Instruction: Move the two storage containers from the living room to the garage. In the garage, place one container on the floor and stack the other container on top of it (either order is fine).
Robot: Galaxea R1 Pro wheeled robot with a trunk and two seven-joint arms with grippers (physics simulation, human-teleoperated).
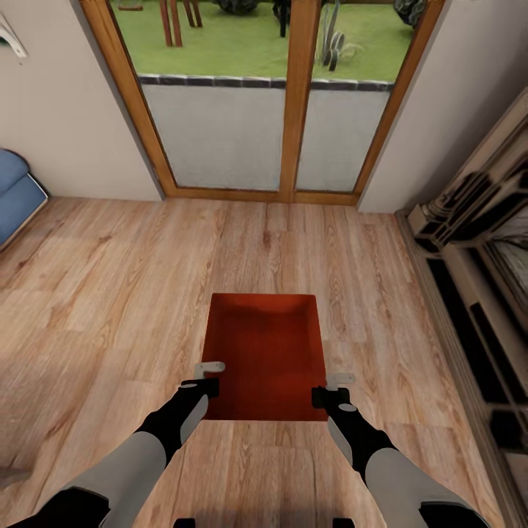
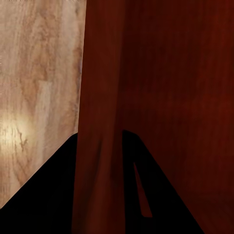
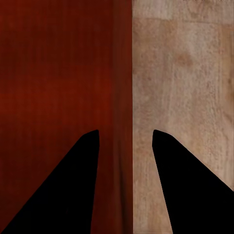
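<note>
One red-orange open-top storage container (image 1: 268,352) sits low in front of me over the living room's light wood plank floor (image 1: 110,293); I cannot tell whether it rests on the planks. My left gripper (image 1: 205,374) is at its left wall near the front corner. In the left wrist view the dark fingers (image 2: 48,195) are shut on that wall (image 2: 100,97). My right gripper (image 1: 336,389) stands at the right wall. Its fingers (image 3: 68,195) straddle the wall (image 3: 114,97) with a strip of floor showing beside it, so it is open. The garage is out of view.
Wood-framed glass doors (image 1: 242,125) stand straight ahead, with a beige wall on each side. A blue sofa (image 1: 15,191) pokes in at the far left. The dark fireplace surround (image 1: 484,242) runs along the right side.
</note>
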